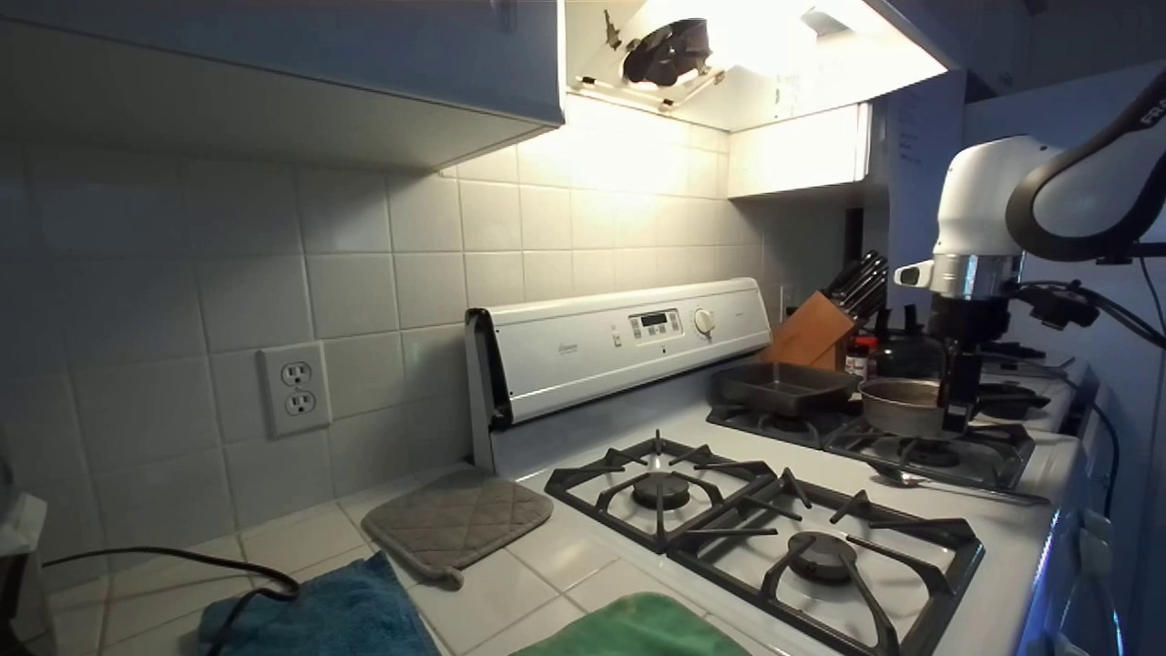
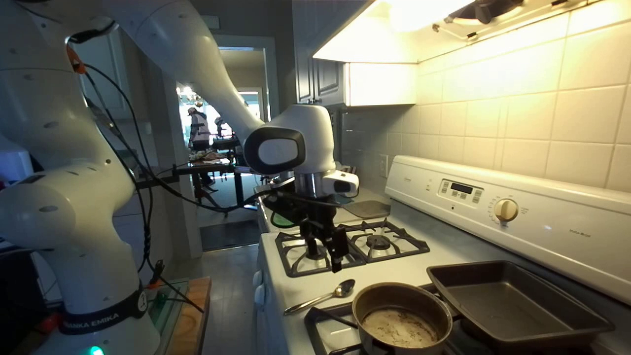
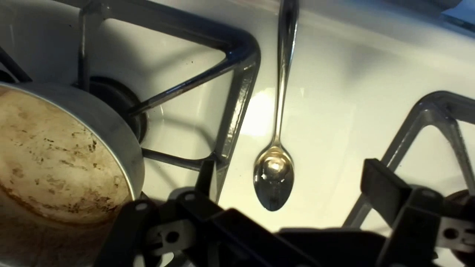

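Claw (image 3: 295, 181), one: spread apart, nothing gripped, over the stove (image 3: 323, 122). Spoon (image 3: 274, 167), one: lying on the stove between two grates (image 3: 241, 92), untouched. Pot (image 2: 402, 320), one: on a grate, near one pan (image 2: 517, 301). On the counter (image 1: 492, 601), in both exterior views: one potholder (image 1: 460, 515).

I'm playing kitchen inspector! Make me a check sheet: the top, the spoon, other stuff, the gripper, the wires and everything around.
Surface: white stovetop with black grates
Spoon: lies on the stovetop between grates
Clutter: saucepan, stained inside, on a grate; baking pan beside it
Gripper: open, holding nothing, near the spoon
Cables: black cables hang by the arm; cord over blue cloth
Surroundings: tiled wall, knife block, lit hood, person far back
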Tool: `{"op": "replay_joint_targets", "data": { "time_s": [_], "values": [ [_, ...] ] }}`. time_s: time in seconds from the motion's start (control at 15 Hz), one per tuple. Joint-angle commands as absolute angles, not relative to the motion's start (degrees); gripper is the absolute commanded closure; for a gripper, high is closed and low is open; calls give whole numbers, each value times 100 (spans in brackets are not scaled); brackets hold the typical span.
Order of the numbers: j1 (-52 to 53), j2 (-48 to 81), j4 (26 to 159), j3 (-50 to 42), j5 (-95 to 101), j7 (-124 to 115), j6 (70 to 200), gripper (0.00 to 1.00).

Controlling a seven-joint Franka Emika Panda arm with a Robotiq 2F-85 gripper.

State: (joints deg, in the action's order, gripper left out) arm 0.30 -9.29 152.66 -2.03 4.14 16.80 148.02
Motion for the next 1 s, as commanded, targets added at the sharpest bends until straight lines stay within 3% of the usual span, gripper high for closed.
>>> {"op": "replay_joint_targets", "data": {
  "time_s": [0.0, 0.93],
  "values": [
    [39, -1568, 15353, -339, 311, 2015, 14260, 0],
    [40, -2029, 15269, -612, 420, 2198, 14118, 0]
  ]
}}
